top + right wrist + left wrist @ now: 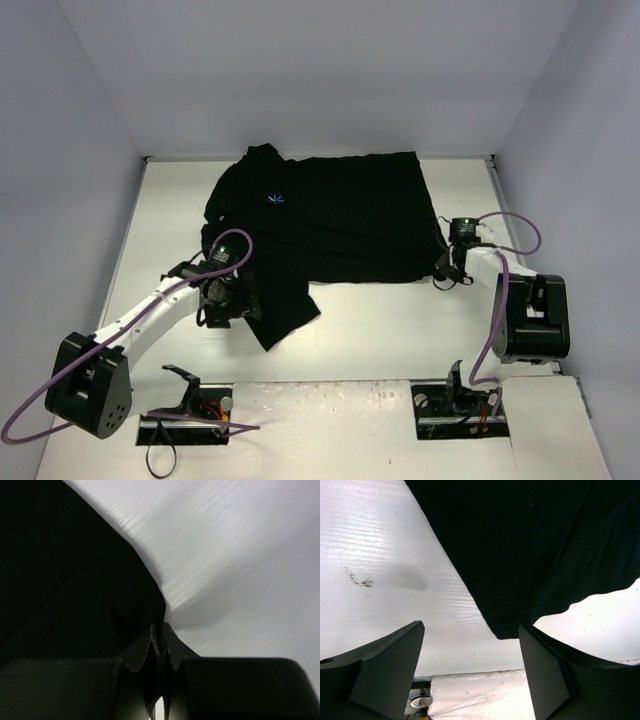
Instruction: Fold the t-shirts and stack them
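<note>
On the white table (380,330), toward the far side, the black t-shirt (340,215) lies mostly flat with its little blue mark (277,199) facing up. 1 corner flap (285,315) trails off toward the near-left.

The right gripper (159,630) sits at the shirt's near-right edge. Its jaws are pressed together, and the cloth bunches right up into them, so it looks clamped on the hem there (the wrist view is dark, so take that as a best read). The left gripper (470,645) hovers over that trailing flap with its 2 fingers (385,665) spread wide and nothing between them. The tip of the cloth shows just beyond the gap.

Handling-wise, this is thin, floppy cotton: light, no stiffness at all, not fragile. It'll drape and sag from wherever it's pinched and drag along the table rather than slide neatly. A grab in the middle would probably just tent it up. The better bet is the edges and corners, pinching the hem or the sleeve seam where the fabric is doubled. With 1 corner likely held on the right, the matching spot for the left looks like that near-left flap, taken close to its edge so both sides lift evenly.
</note>
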You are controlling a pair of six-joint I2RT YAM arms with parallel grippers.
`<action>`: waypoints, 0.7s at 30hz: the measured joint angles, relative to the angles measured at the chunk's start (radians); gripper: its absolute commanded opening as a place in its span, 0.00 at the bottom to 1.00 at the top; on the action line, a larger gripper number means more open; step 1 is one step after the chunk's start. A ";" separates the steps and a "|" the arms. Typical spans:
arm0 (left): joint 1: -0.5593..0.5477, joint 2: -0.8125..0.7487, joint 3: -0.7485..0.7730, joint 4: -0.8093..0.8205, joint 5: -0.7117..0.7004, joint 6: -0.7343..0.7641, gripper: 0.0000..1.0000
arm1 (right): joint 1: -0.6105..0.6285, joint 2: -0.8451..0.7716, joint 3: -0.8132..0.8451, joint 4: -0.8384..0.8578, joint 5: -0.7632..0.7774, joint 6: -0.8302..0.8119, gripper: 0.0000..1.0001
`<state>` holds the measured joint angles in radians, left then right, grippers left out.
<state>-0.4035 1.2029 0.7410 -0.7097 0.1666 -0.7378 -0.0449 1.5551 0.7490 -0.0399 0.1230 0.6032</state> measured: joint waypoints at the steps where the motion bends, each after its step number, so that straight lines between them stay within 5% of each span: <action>1: -0.005 0.004 0.000 0.000 0.000 -0.002 0.74 | 0.005 0.000 0.001 0.000 0.000 0.000 0.00; 12: -0.062 0.079 -0.008 0.000 -0.004 -0.052 0.72 | 0.066 0.000 0.015 -0.034 -0.038 -0.001 0.00; 21: -0.190 0.256 0.033 -0.009 -0.047 -0.108 0.48 | 0.067 0.000 0.021 -0.053 -0.055 -0.013 0.00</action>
<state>-0.5938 1.4587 0.7737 -0.7190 0.1195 -0.8456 0.0223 1.5547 0.7704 -0.0926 0.0679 0.5900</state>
